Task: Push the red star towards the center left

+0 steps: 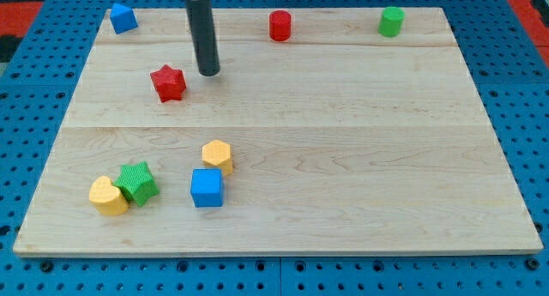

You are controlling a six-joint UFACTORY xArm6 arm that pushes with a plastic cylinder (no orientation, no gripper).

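Note:
The red star (pixel 169 82) lies on the wooden board (pixel 343 141) in the upper left part, a little left of the view's middle. My tip (pixel 209 73) stands just to the right of the star and slightly above it in the view, a small gap apart. The dark rod rises from the tip to the view's top edge.
A blue block (pixel 123 18) sits at the top left corner, a red cylinder (pixel 280 26) at the top middle, a green cylinder (pixel 391 21) at the top right. At the bottom left lie a yellow heart (pixel 107 196), a green star (pixel 137 183), a blue cube (pixel 207 188) and a yellow hexagon (pixel 218 155).

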